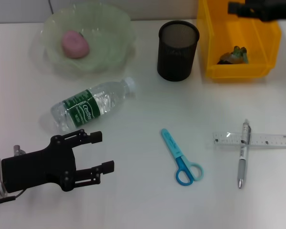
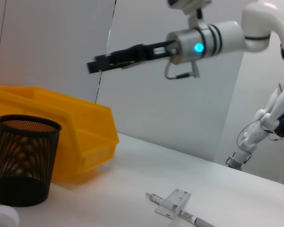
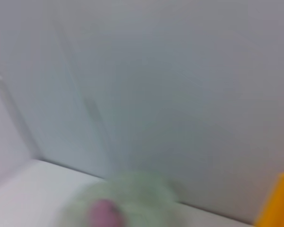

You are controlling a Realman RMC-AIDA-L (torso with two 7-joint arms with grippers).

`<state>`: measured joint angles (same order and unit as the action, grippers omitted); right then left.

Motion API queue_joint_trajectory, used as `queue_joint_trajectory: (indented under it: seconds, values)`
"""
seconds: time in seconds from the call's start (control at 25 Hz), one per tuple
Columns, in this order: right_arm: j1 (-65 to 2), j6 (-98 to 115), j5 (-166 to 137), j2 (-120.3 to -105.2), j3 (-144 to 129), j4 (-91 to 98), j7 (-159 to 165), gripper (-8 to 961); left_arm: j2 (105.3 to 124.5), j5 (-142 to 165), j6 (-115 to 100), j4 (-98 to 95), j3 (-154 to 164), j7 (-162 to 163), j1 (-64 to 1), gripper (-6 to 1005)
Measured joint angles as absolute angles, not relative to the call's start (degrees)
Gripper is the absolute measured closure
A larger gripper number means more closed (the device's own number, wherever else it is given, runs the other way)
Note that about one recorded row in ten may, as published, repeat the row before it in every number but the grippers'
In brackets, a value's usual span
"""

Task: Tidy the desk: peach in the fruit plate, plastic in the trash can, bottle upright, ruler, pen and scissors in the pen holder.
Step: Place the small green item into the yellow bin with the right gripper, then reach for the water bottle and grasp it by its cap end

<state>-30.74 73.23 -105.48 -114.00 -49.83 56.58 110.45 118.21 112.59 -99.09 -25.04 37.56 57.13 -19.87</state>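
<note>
Here left gripper [image 1: 104,151] jaws wide (empty), beside bottle [image 1: 92,104].

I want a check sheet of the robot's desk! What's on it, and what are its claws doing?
Surface: white desk.
Job's things: peach in fruit plate; bottle lying down; scissors, pen across ruler; pen holder upright; plastic in yellow bin.
Clutter: nothing seen.
Claws: left claw open, near the bottle; right claw above the bin.
Cables: thin wire by left wrist.
Surroundings: pale wall.
</note>
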Motion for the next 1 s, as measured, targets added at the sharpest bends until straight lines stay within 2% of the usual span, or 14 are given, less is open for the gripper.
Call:
queue_joint_trajectory:
  seconds: [0.16, 0.36, 0.56, 0.84, 1.0]
  values:
    - [-28.41, 85.85, -97.2, -111.54, -45.43, 45.97, 97.33, 222, 118.21, 112.59, -98.95, -25.05, 37.53, 57.13, -19.99, 199]
    - [-25.01, 95.31, -97.67, -110.6, -40.87, 39.16, 87.22, 202, 118.21, 112.59, -98.71, -25.01, 37.45, 57.61, -20.2, 199]
    - [-20.62, 97.56, -100.14, -111.22, -40.79, 37.13, 74.49, 182, 118.21, 112.59, -98.57, -25.09, 37.12, 58.01, -20.46, 198]
    - [-20.31, 91.36, -108.69, -111.73, -40.34, 30.09, 61.46, 125, 118.18, 112.62, -97.66, -25.38, 36.81, 59.15, -20.99, 198]
    - [-20.03, 89.45, -108.7, -112.13, -40.29, 28.56, 57.03, 124, 118.15, 112.72, -97.19, -25.82, 36.82, 59.68, -21.11, 199]
